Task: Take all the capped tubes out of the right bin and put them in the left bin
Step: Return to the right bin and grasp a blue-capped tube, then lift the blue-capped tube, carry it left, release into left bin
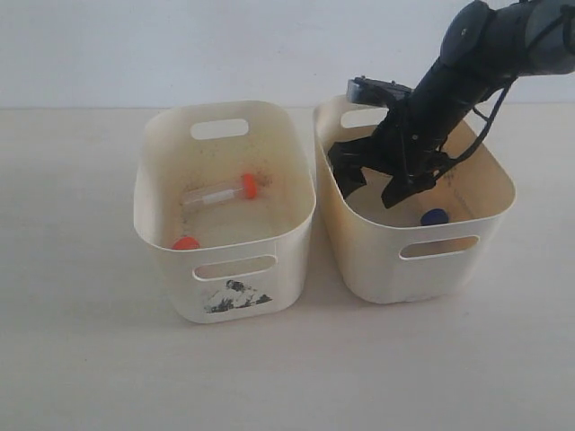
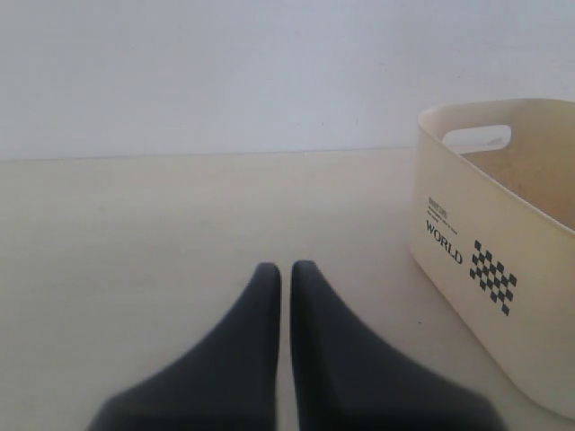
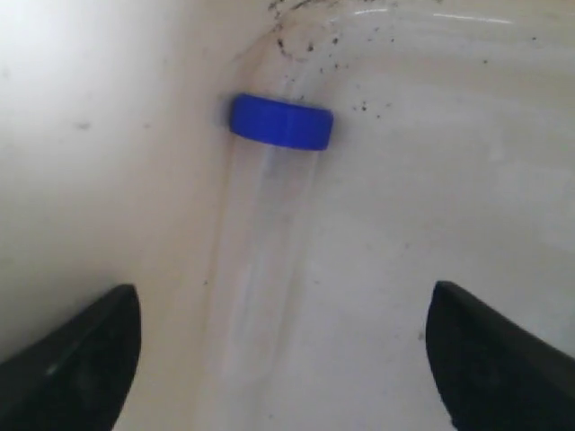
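My right gripper (image 1: 372,189) hangs inside the right bin (image 1: 481,235), its jaws wide open and holding nothing. In the right wrist view a clear capped tube (image 3: 266,215) with a blue cap (image 3: 280,122) lies on the bin floor along the wall. It sits between the spread fingers of that gripper (image 3: 284,310), and neither finger touches it. A blue cap (image 1: 434,216) shows near the bin's front wall. The left bin (image 1: 289,244) with its torn sticker holds two orange-capped tubes (image 1: 223,191) (image 1: 186,242). My left gripper (image 2: 286,269) is shut and empty above bare table.
A cream bin wall (image 2: 467,224) with a "WORLD" label, a checkered sticker and a handle slot stands beside the left gripper. The two bins stand side by side, nearly touching. Pale table (image 1: 72,341) surrounds them, with a white wall behind.
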Controlling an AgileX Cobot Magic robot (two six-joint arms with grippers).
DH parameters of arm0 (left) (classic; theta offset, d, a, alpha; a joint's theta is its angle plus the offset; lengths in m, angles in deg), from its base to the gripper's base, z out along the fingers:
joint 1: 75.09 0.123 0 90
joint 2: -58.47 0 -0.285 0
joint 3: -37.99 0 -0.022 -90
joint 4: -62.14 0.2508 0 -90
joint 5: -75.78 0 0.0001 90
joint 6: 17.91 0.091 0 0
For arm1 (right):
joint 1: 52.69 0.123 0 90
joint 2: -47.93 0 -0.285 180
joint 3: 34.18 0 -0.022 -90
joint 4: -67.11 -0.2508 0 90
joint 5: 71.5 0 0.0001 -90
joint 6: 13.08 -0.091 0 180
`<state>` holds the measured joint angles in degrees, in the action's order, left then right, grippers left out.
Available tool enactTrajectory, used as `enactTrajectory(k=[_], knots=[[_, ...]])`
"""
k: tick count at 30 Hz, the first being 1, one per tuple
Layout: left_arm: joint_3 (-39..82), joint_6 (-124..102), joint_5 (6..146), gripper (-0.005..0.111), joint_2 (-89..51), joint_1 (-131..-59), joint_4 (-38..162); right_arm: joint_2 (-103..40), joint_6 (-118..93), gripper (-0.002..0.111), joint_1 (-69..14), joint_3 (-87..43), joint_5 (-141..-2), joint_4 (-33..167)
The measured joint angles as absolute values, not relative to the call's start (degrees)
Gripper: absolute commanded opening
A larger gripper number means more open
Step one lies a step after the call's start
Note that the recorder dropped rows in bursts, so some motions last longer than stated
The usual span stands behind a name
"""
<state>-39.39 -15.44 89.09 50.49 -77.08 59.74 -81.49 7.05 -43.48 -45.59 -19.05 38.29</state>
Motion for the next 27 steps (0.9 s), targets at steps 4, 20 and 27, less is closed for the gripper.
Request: enactTrajectory(k=[4,20,27], knots=[[-39.4,-15.4,89.1,0.004,50.5,-77.1,59.7,-81.6,6.6,0.081,-43.5,-45.6,-19.5,38.3],[-39.4,-15.4,89.1,0.004,50.5,-77.1,59.7,-87.6,4.3,0.000,-42.9,-46.0,-23.9,32.5],[-39.4,-15.4,89.1,0.004,50.5,-77.1,59.7,-85.6,3.8,0.000,-42.9,-45.8,-24.5,34.6]])
